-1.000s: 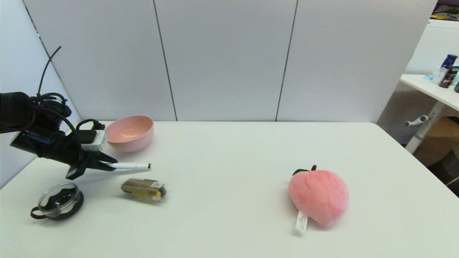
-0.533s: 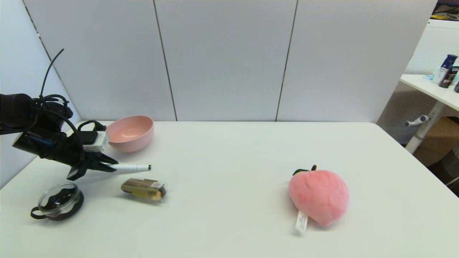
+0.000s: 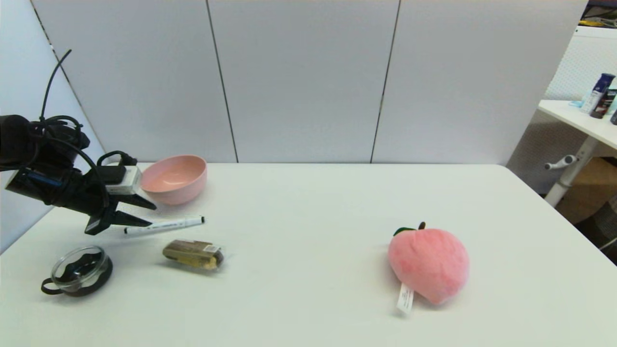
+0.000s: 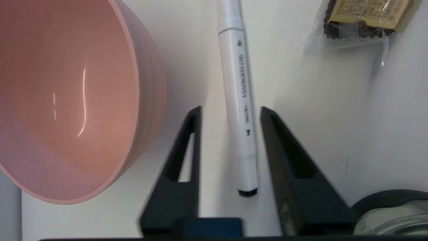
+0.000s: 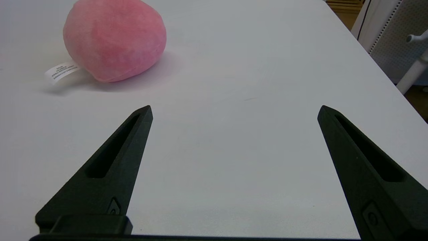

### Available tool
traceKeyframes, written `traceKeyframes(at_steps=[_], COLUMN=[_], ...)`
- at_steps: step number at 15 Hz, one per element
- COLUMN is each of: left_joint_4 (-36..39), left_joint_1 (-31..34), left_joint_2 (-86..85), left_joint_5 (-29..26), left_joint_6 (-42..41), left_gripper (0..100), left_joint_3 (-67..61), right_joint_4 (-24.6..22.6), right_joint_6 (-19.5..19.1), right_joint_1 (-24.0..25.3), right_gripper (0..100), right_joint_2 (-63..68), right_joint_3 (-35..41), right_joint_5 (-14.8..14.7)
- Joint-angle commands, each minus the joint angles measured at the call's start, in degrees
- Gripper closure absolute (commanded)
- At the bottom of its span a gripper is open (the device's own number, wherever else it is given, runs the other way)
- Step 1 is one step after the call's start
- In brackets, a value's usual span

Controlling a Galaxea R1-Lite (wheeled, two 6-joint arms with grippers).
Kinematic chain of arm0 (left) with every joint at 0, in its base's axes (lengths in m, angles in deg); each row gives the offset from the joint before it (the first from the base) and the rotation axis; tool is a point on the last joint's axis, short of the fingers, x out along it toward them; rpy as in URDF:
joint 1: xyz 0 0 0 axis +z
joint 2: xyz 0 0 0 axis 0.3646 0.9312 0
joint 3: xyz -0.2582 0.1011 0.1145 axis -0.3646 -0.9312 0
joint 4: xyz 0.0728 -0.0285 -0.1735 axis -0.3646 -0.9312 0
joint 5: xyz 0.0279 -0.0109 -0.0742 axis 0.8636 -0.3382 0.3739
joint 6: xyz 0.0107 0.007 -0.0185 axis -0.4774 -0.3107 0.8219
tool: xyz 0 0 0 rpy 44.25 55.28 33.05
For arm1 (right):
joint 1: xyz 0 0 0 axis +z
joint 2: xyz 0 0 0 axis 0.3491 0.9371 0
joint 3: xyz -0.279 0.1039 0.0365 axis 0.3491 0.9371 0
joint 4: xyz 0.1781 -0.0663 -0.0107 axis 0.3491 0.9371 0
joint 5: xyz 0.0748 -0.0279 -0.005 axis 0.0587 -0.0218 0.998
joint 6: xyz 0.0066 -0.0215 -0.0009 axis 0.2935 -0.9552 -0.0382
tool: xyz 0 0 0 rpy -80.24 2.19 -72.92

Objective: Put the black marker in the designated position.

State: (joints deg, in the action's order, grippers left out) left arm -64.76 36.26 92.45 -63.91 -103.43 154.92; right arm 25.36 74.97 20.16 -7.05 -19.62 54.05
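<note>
The white table [image 3: 308,202] has broad bare room across its middle and right, apart from a pink plush peach [image 3: 428,262] well right of centre. On the left sit a pink plastic bowl [image 3: 174,178], a brown wrapped snack bar [image 3: 194,254] and a round clear-lidded black container [image 3: 77,275]. The slim white-barrelled black marker [image 3: 164,225] lies flat between bowl and snack bar, its long axis running left-right, the right tip slightly farther back. The left gripper [image 3: 144,214] reaches in from the left edge, tilted down, fingers spread either side of the marker's near end without clamping it. The right gripper [image 5: 234,112] hovers near the table's right side, fingers wide apart.
</note>
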Motion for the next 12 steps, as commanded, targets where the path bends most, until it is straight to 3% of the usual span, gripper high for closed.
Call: traceKeyframes(at_steps=[1, 3, 5, 7, 10, 12], left_joint_4=[-0.18, -0.53, -1.15, -0.71, 6.06, 11.42], left_joint_1=[-0.11, -0.19, -1.25, -5.03, -18.92, -25.77], left_joint_2=[-0.01, -1.24, -7.83, -18.03, -30.51, -35.61], left_joint_5=[-0.26, -0.43, -0.35, 3.08, 27.08, 45.44], left_joint_6=[-0.45, -0.09, 5.53, 24.52, 76.72, 97.38], left_gripper=[0, 0, 0, 0, 0, 0], left_joint_3=[0.28, 0.9, 1.16, 1.43, 1.25, -3.5], right_joint_4=[0.03, 0.03, 0.03, 0.03, 0.03, 0.03], right_joint_6=[-0.04, -0.04, -0.04, -0.04, -0.04, -0.04], right_joint_1=[0.0, 0.0, 0.0, 0.0, 0.0, 0.0], right_gripper=[0, 0, 0, 0, 0, 0], right_joint_2=[0.07, 0.07, 0.07, 0.07, 0.07, 0.07], right_joint_3=[0.0, 0.0, 0.0, 0.0, 0.0, 0.0], right_joint_5=[0.05, 0.05, 0.05, 0.05, 0.05, 0.05])
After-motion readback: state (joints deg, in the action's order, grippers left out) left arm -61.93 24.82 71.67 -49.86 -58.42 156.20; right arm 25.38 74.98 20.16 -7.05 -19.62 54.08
